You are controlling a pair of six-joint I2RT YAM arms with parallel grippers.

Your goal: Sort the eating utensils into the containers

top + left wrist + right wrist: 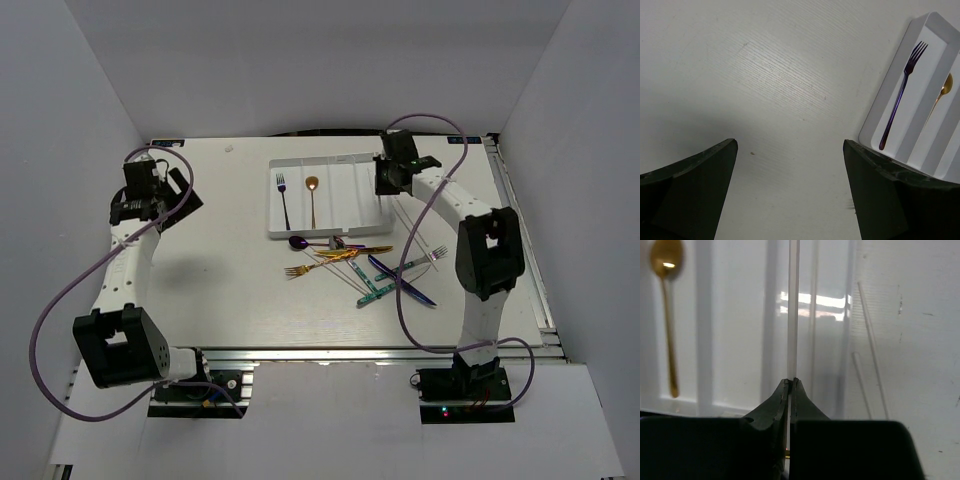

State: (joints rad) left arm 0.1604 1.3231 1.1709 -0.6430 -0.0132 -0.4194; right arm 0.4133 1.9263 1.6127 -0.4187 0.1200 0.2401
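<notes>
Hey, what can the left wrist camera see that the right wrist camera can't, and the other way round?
Only the left wrist: the purple fork lying in the tray end compartment, and the open left gripper over bare table. Only the right wrist: the right gripper shut on a white chopstick over the tray, with loose chopsticks on the table beside it. Both: the gold spoon and the tray.

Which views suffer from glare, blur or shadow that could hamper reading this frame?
Right wrist: a glare band washes the tray floor, the gold spoon is soft, the white chopstick in the right tool is low-contrast. Left wrist: the purple fork is sharp, a shadow darkens the table. Top external: even light, the loose utensils small.
</notes>
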